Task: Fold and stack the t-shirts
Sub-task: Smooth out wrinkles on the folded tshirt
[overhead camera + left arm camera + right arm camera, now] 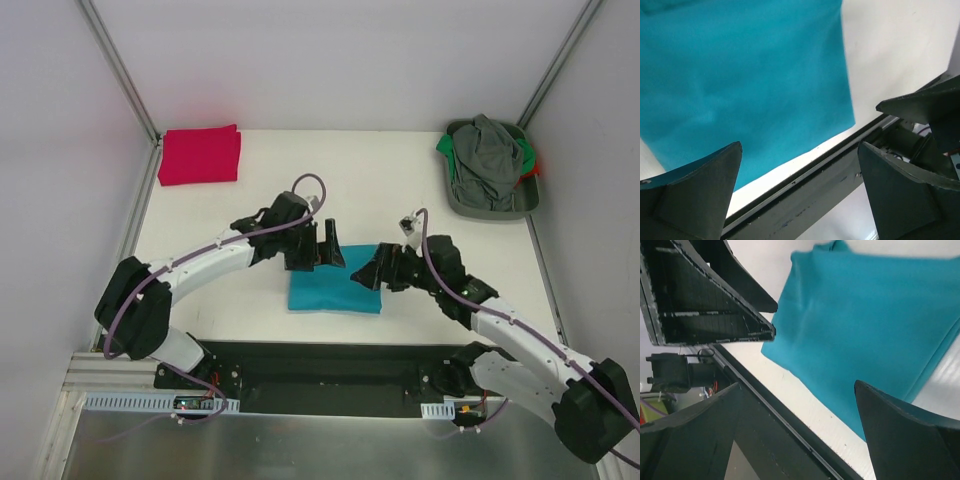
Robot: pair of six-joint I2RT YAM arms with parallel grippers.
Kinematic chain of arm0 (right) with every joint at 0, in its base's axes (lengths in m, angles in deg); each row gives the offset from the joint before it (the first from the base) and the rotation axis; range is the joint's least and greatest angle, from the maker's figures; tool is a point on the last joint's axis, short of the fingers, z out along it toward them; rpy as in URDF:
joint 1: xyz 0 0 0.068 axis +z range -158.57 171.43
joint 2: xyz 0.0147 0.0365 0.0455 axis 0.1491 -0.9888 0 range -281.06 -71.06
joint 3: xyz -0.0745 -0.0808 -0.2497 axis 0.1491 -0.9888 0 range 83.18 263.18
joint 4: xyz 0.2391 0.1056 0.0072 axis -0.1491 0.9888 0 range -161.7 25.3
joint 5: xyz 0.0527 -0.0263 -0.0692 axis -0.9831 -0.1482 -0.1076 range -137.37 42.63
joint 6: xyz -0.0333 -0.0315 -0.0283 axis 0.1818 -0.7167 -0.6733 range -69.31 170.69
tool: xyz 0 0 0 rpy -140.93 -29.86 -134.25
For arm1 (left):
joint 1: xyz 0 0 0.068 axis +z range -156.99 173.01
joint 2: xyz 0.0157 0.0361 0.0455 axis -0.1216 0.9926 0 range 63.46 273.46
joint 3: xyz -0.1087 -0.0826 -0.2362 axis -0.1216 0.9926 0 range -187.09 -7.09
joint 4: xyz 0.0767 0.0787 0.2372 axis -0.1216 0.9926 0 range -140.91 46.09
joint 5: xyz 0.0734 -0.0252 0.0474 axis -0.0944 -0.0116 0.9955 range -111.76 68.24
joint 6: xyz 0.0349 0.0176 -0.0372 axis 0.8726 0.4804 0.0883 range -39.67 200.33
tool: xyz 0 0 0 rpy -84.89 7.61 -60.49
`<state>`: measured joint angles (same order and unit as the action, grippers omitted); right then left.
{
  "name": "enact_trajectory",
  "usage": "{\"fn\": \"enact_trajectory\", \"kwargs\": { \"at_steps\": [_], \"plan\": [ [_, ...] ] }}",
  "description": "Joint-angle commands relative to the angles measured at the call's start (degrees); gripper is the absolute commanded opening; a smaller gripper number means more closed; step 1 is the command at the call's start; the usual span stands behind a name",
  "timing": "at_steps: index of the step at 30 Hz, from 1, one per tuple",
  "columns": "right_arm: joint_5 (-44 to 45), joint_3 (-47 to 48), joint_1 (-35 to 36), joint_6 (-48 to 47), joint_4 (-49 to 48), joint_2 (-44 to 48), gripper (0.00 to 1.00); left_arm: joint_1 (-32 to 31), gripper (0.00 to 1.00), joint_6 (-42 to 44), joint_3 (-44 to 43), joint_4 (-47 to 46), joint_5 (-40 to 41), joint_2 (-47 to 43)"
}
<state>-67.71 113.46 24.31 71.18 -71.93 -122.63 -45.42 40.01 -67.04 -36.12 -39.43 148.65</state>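
The teal t-shirt [335, 285] lies folded into a flat rectangle on the white table near the front edge. It fills the upper left of the left wrist view [740, 80] and the upper right of the right wrist view [865, 320]. My left gripper [328, 248] hovers open over its far left edge, holding nothing. My right gripper [372, 272] hovers open over its right side, empty. The red t-shirt [200, 155] lies folded at the table's far left corner. The white neck label is hidden.
A grey bin [490, 170] at the far right corner holds a heap of grey, green and red clothes. The black base rail [320, 365] runs along the table's near edge, just in front of the teal shirt. White walls enclose the table.
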Motion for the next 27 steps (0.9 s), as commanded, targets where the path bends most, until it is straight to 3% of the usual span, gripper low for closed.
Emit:
{"fn": "enact_trajectory", "kwargs": {
  "at_steps": [1,4,8,12,18,27],
  "plan": [
    [-0.31,-4.96,1.66,6.75,-12.32,-3.78,0.96,-1.38,0.99,-4.5,5.79,-1.24,-1.22,1.99],
    [-2.85,-7.16,1.66,9.82,-17.25,-11.51,0.96,-1.38,0.99,-6.09,7.99,-2.22,-0.09,3.32],
    [-2.07,-8.93,0.78,13.52,-16.65,-19.86,0.96,-1.29,0.99,-6.71,11.51,-2.75,1.23,2.97],
    [-1.82,-9.1,-0.89,15.19,-15.51,-22.17,0.96,-0.85,0.99,-7.5,14.76,-2.75,4.04,2.62],
    [4.25,-7.69,-0.98,12.04,-4.44,-15.94,0.96,0.55,0.99,-7.5,17.05,-2.66,4.66,-0.19],
    [11.97,-11.12,-0.37,5.53,-1.71,5.14,0.96,1.34,0.99,-6.01,19.68,-0.82,11.77,-15.39]
  ]
}}
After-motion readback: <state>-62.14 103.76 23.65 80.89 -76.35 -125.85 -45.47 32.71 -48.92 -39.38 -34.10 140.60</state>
